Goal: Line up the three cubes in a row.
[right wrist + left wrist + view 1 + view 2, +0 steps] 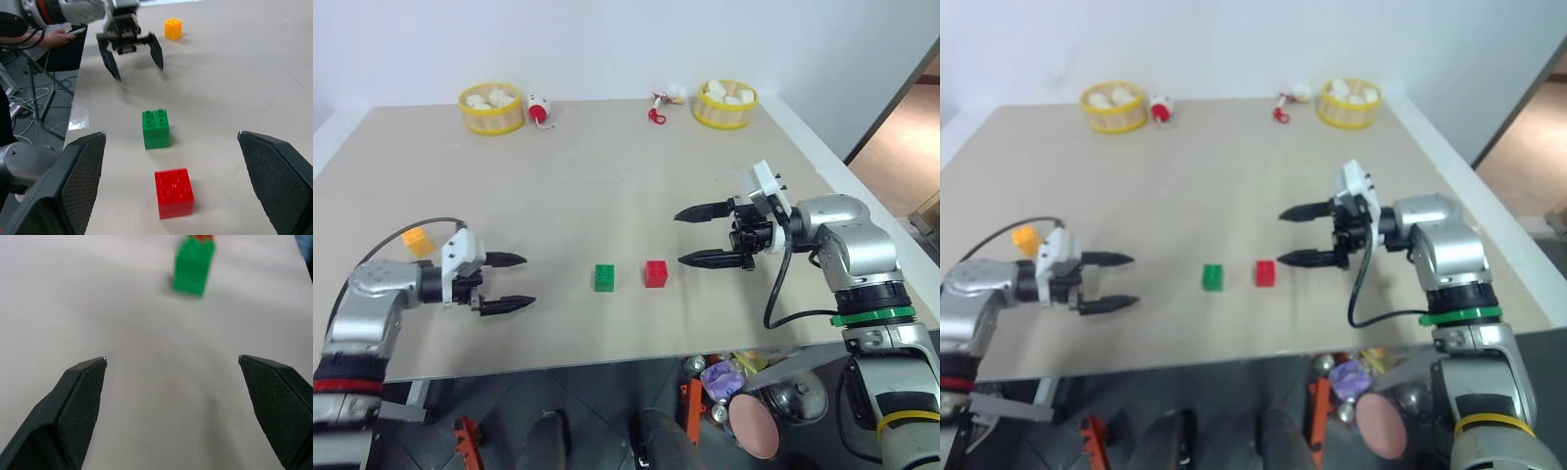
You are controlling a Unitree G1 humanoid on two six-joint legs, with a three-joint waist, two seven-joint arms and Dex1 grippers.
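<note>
Row so far: green cube and red cube sit side by side near the table's front edge, a small gap between them.
Stray: orange-yellow cube lies well apart, far left, just behind the left arm.
Left gripper: jaws spread wide, empty — likely fetches the stray next; set it left of green, on the same line.
Right gripper: wide, empty, just beside red — best kept clear.

Bright, even light; perhaps slight blur.
</note>
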